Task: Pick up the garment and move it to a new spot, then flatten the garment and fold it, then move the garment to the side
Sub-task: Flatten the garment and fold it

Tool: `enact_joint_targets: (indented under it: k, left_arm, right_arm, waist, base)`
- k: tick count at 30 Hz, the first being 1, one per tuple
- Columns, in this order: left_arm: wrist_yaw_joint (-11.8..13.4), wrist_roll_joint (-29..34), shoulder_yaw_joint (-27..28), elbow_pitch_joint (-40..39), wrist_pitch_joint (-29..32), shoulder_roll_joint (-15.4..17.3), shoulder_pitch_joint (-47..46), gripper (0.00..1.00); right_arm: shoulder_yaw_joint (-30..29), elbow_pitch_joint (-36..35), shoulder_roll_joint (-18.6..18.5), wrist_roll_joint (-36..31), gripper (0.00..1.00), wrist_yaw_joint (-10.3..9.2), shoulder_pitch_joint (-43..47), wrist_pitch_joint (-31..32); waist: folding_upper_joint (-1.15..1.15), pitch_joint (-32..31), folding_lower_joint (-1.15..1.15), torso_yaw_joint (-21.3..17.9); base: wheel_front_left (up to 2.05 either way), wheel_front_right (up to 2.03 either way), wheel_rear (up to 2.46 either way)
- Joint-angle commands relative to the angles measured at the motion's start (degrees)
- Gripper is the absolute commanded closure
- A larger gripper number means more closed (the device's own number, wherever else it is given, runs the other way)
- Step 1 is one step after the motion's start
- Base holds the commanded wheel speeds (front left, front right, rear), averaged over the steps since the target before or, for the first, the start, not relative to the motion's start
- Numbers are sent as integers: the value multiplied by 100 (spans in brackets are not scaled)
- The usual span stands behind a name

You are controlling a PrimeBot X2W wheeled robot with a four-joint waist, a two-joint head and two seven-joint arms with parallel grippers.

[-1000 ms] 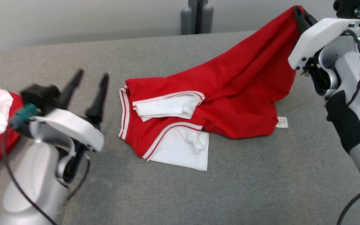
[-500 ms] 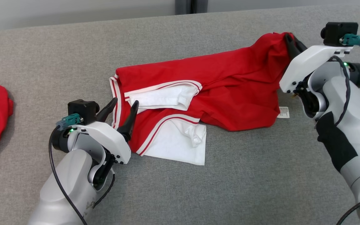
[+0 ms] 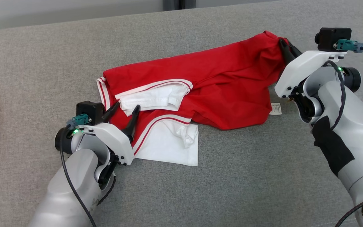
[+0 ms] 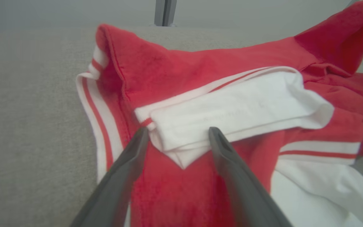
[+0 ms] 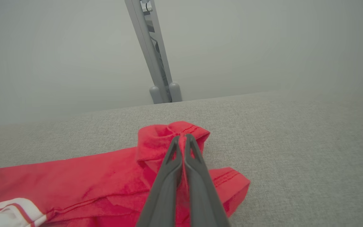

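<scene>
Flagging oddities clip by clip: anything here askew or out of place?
The red garment lies crumpled, not flat: a white sleeve is folded over its front and one corner is pinched up by the right gripper. The left gripper hovers open at that sleeve.

Grey fabric-covered worktop (image 3: 219,195), woven texture, soft even light with faint shadows. Plain pale grey wall (image 5: 279,44) behind it. Grey metal post (image 5: 148,50) rises at the worktop's far edge, two rounded cylinders (image 5: 165,93) at its base.
</scene>
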Motion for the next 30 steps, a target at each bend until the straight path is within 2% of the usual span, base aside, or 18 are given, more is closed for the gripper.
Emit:
enact_joint_targets:
  k: [1,3,4,12,17,22,30]
  left_arm:
    - [-11,0,-54,45,-63,25,-138,34]
    - [-11,28,-138,122,-138,40,-156,74]
    - [-11,54,-174,150,-182,39,-177,100]
    - [32,168,-281,73,-474,44,-172,100]
    - [16,-86,-90,-321,-537,121,-64,100]
    - [0,-495,106,-887,-312,394,37,100]
    - [-12,-1313,532,-1926,371,913,50,100]
  right_arm:
    - [6,39,-21,31,100,1,0,-58]
    - [27,58,-28,51,100,1,-5,-66]
    - [37,72,-30,60,100,1,-7,-66]
    - [114,205,-120,101,100,1,100,-120]
    - [129,197,-165,152,100,1,127,-237]
    - [215,39,-242,206,100,1,125,-363]
    - [329,-480,-439,282,100,1,-60,-639]
  waist:
    - [0,-4,0,-21]
    - [0,-18,0,-47]
    - [0,-28,0,-57]
    - [0,-195,0,-17]
    - [0,-382,0,72]
    - [0,-647,0,114]
    - [0,-1069,0,97]
  base:
    - [0,0,0]
    - [0,0,0]
    - [0,0,0]
    - [0,0,0]
    - [0,0,0]
    - [0,0,0]
    - [0,0,0]
